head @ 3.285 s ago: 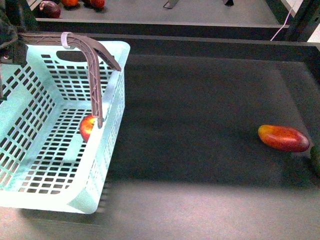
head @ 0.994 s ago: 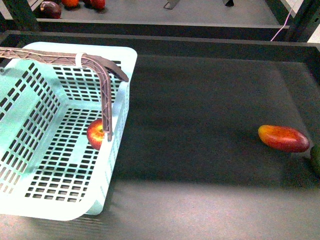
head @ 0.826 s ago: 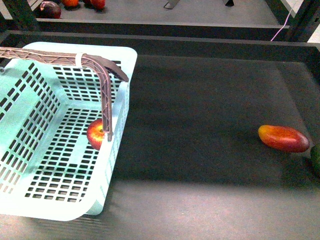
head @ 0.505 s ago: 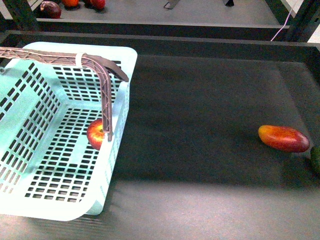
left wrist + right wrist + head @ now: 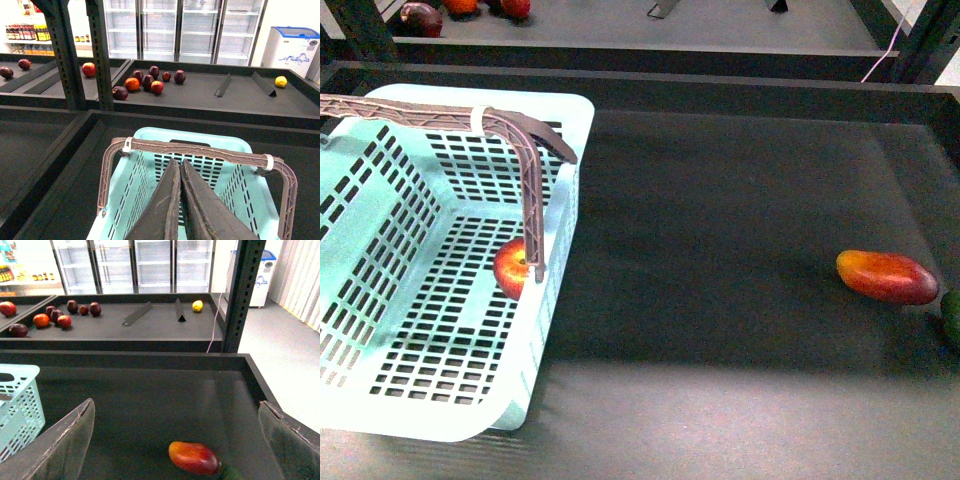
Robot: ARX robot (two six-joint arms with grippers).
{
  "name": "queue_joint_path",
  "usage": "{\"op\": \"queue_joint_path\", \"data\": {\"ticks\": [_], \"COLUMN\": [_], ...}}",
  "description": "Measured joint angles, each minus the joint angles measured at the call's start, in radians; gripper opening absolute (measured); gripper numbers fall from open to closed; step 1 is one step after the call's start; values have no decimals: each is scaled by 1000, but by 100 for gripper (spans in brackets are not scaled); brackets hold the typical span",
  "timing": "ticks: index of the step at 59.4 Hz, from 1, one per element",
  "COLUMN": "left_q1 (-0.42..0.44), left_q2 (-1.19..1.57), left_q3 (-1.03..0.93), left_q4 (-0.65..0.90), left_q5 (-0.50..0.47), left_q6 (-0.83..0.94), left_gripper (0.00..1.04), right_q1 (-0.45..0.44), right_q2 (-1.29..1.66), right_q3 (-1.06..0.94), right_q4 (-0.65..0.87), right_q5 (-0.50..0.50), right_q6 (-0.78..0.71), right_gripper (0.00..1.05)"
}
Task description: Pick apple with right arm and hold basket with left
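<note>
Overhead, left claw (image 5: 180, 200) pressed together above the basket (image 5: 150, 200), touching nothing; right claw (image 5: 175, 440) spread wide, empty

- One basket (image 5: 440, 330) before me
- One apple (image 5: 512, 268) inside it
- One mango (image 5: 887, 277)
- One dark green fruit (image 5: 951, 317)

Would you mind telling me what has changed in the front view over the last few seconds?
The basket shifted toward the right and settled level, and the dark arm part at its far-left corner left the view; whether it was let go cannot be told. The apple stayed inside, by the handle. For the last second nothing moved. The mango stayed put.
</note>
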Motion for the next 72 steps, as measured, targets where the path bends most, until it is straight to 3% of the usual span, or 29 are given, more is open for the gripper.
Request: {"op": "queue_joint_path", "data": {"ticks": [4, 10, 43, 72], "left_q1": [0, 0, 0, 0], "left_q2": [-19, -155, -188, -188], "left_q3": [0, 0, 0, 0], "left_q4": [-20, -182, -194, -194], "left_q5": [0, 0, 0, 0], "left_q6": [0, 0, 0, 0], "left_gripper": [3, 3, 3, 94], "right_q1": [0, 0, 0, 0], "right_q2": [0, 0, 0, 0], "right_q3": [0, 0, 0, 0], "right_q4": [0, 0, 0, 0], "right_q5": [0, 0, 0, 0], "right_q6": [0, 0, 0, 0], "right_gripper": [96, 96, 96, 96]}}
